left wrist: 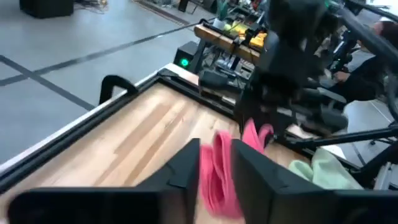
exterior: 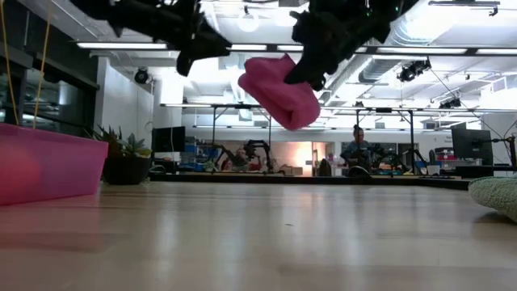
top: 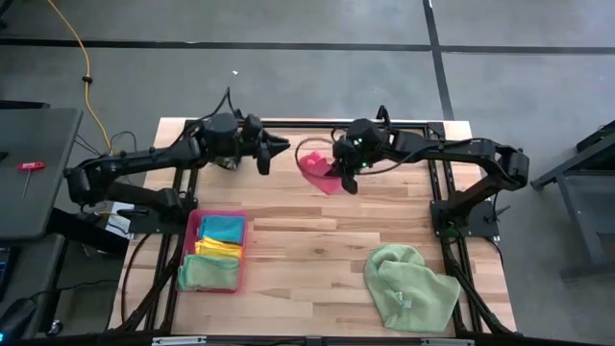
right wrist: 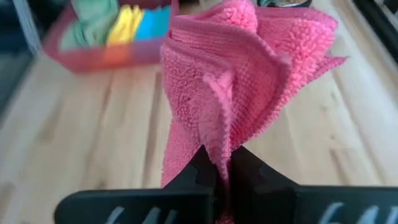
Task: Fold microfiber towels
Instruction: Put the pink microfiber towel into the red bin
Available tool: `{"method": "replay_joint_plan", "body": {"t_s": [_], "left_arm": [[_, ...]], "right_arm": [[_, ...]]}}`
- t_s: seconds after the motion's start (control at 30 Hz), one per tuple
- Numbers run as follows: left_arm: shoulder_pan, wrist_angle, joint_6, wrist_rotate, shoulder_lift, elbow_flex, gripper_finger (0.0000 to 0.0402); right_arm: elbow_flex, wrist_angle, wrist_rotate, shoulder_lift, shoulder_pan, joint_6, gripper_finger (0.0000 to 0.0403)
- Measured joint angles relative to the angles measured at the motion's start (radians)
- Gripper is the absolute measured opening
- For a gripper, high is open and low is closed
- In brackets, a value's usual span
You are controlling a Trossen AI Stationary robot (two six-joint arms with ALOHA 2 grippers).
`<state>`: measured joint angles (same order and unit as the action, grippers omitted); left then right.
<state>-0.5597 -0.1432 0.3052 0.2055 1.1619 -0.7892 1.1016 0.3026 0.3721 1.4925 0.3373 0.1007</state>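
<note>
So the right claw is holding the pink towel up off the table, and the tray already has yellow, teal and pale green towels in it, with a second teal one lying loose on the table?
Not quite: the high view shows the loose towel is pale green, not teal. The rest holds: right claw, pink towel, tray.

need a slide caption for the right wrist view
Right gripper shut on a fuzzy hot pink microfiber towel, hanging bunched above the wooden table.

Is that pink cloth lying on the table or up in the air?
In the air: the pink towel hangs bunched from the shut right gripper, clear of the table.
</note>
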Motion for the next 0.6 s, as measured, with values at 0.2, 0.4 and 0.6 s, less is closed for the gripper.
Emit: {"method": "replay_joint_plan", "body": {"t_s": [0.2,0.4,0.6], "left_arm": [[-0.025,0.102,0.043,0.125,0.088,-0.126,0.0177],[-0.024,0.188,0.073,0.261,0.165,-0.199,0.0263],[-0.024,0.264,0.086,0.297,0.244,-0.271,0.0304]], "right_arm": [[0.031,0.025,-0.082,0.000,-0.030,0.062,0.0000],[0.031,0.026,-0.083,0.000,-0.031,0.058,0.0000],[0.031,0.023,-0.072,0.000,-0.031,0.090,0.0000]]}}
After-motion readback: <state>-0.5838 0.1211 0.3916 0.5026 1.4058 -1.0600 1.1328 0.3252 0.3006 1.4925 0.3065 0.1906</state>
